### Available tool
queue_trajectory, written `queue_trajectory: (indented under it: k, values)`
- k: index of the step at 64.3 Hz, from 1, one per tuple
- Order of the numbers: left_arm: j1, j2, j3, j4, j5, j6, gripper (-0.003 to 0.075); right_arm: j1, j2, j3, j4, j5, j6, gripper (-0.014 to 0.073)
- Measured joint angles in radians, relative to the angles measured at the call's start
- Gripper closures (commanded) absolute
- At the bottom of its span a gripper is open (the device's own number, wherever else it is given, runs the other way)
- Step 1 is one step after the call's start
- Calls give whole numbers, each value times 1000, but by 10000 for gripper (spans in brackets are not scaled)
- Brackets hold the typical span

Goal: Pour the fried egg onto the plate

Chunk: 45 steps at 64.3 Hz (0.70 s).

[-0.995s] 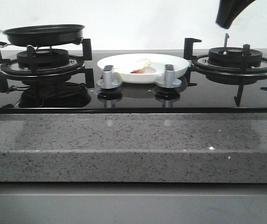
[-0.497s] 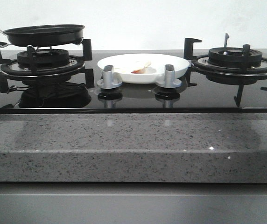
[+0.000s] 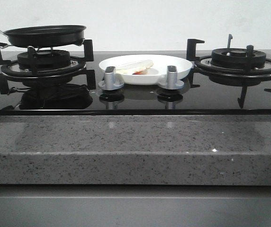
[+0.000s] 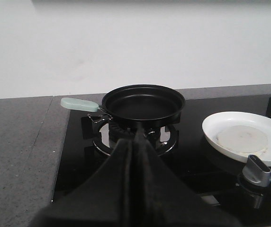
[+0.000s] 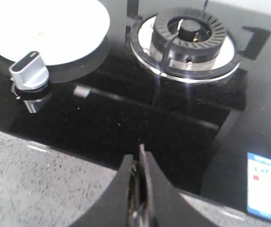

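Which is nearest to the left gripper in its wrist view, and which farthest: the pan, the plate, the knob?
Order from the left gripper, which is shut and empty:
1. Pan: on the burner just beyond the fingertips, empty.
2. Knob: off to the side, on the glass in front of the plate.
3. Plate: past the knob, with the fried egg lying in it.

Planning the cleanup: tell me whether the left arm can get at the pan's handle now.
Probably yes. The left gripper is shut and empty, facing the pan; its pale handle sticks out sideways with nothing blocking it.
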Motion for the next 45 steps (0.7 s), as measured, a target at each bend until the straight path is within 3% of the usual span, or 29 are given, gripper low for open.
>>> queue_trajectory:
  k: [20,45]
  values:
    - [0,0,0,0,0,0,739,0,-294,123,0,-27,0,652]
    - [0,0,0,0,0,0,739,0,-322,126,0,-19,0,652]
